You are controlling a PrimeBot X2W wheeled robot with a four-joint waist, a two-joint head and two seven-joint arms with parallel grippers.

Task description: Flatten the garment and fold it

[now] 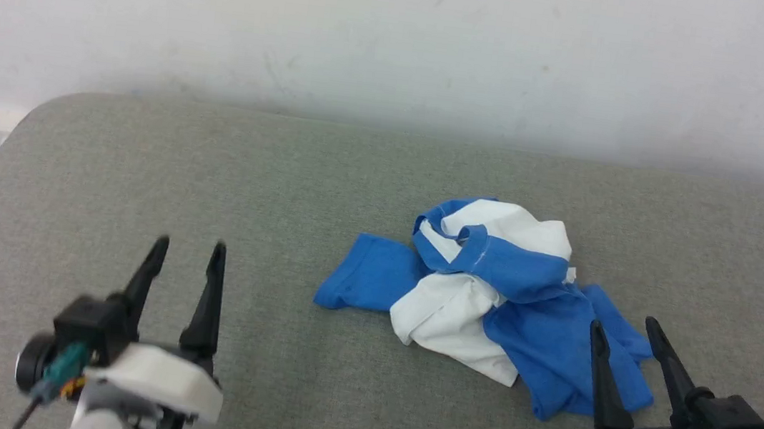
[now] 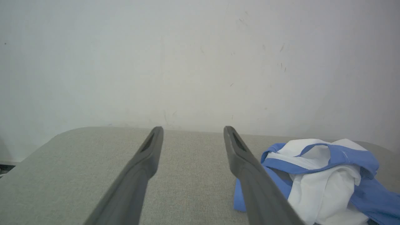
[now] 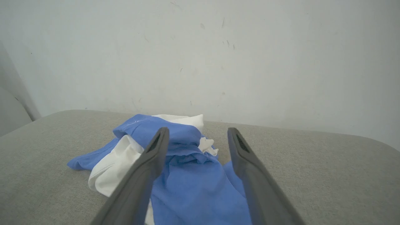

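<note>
lying crumpled in a heap, the garment (image 1: 488,291) sits right of centre, white body bunched among blue sleeves, one sleeve trailing left. the right gripper (image 1: 623,322) hangs at its near edge, fingers spread wide and empty, tips over blue cloth, while the left gripper (image 1: 192,243) stands well apart to the left, equally wide, holding nothing. a grey fabric surface (image 1: 143,166) carries it all, its far left corner rounded, with a pale scuffed wall (image 1: 403,30) behind.
</note>
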